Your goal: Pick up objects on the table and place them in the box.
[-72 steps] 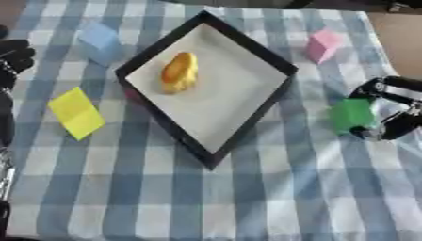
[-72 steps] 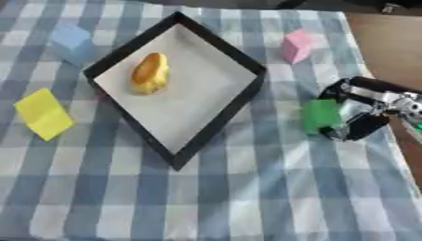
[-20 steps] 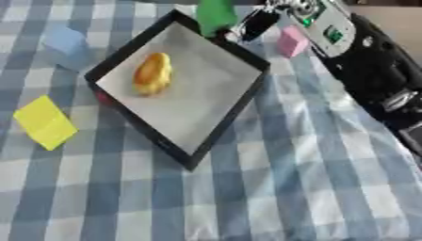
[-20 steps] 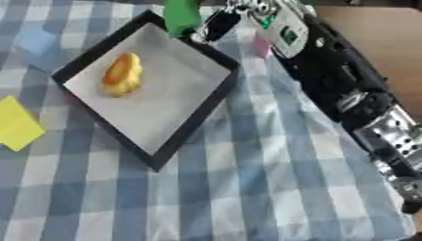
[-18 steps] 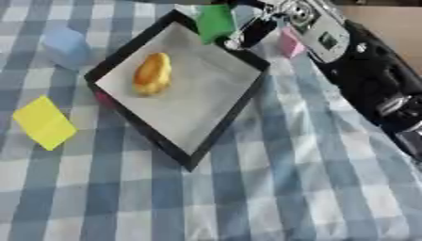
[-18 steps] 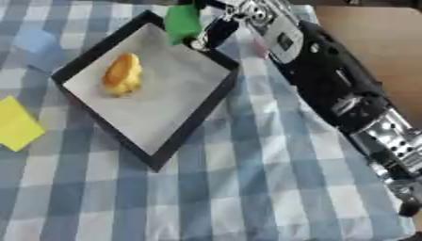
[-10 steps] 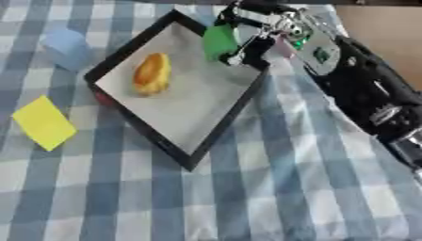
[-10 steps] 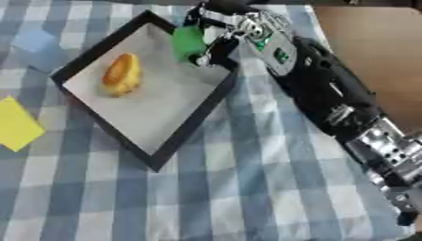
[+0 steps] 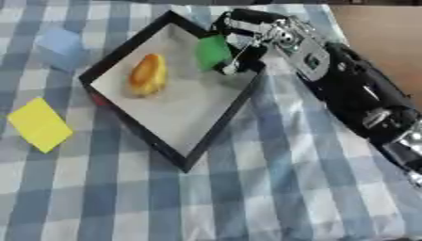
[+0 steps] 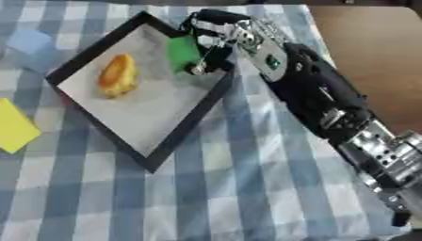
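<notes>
Right hand (image 9: 247,35) fingers curled around green cube (image 9: 213,52), held over right side of black-rimmed shallow box (image 9: 227,123), beside yellow-orange rounded object (image 9: 148,74) inside. Risk: release near rim, cube tips outside box. Left hand not visible.

blue-white checked tablecloth (image 9: 247,188), seemingly brown floor (image 9: 379,37) beyond

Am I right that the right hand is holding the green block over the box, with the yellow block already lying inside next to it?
Not quite. The right hand does hold the green block over the box, but what lies inside is an orange-yellow rounded object. The yellow block sits on the tablecloth outside the box, to its left, as the left eye view shows.
</notes>
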Action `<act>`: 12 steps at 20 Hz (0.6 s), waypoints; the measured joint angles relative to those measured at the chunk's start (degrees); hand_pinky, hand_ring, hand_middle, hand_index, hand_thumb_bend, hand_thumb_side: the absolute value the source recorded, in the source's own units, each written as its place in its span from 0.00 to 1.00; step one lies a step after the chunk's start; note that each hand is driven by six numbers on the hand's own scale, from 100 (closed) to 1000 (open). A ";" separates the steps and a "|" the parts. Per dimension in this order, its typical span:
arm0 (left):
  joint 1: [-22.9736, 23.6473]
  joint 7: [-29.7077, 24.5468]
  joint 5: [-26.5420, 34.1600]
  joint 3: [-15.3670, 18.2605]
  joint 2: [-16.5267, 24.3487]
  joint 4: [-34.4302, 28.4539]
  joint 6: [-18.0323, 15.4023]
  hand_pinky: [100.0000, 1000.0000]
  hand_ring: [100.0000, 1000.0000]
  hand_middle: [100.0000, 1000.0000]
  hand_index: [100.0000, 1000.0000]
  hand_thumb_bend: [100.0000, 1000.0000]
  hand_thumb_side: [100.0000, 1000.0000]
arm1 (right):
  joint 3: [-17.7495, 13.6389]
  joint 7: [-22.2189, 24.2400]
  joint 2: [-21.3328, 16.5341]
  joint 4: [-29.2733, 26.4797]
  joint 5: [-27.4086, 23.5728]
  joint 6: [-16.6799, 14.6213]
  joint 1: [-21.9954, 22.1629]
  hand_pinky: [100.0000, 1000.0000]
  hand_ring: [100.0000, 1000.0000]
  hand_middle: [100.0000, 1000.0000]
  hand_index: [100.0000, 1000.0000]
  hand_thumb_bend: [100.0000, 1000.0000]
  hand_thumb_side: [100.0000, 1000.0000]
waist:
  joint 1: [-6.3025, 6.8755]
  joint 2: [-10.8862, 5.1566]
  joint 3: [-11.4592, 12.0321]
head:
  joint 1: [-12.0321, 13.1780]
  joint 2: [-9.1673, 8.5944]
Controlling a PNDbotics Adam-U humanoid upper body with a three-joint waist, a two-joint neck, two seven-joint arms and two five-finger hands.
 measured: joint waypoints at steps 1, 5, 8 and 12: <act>-0.05 0.00 0.00 0.00 0.00 0.00 0.00 0.80 0.70 0.61 0.82 0.00 0.72 | 0.02 0.23 0.01 0.00 0.21 -0.19 0.01 0.80 0.66 0.49 0.64 0.00 0.03 | 0.00 0.00 0.01 | -0.07 0.00; -0.16 -0.01 0.00 -0.01 -0.01 0.00 0.00 0.80 0.70 0.61 0.82 0.00 0.72 | 0.28 0.92 0.14 -0.05 1.63 -1.02 0.28 0.81 0.72 0.57 0.71 0.03 0.03 | -0.03 0.00 0.04 | -0.15 0.00; -0.16 -0.04 0.03 -0.02 -0.02 0.00 0.03 0.80 0.70 0.61 0.82 0.00 0.72 | 0.55 2.35 0.44 -0.06 2.80 -2.39 0.59 0.86 0.82 0.71 0.83 0.09 0.03 | -0.03 0.00 0.04 | -0.24 0.00; -0.16 -0.14 0.06 -0.02 -0.02 0.00 0.11 0.80 0.70 0.61 0.82 0.00 0.72 | 0.67 3.83 0.56 -0.67 4.25 -4.19 0.93 0.91 0.88 0.79 0.87 0.10 0.20 | -0.03 0.00 -0.02 | -0.29 0.00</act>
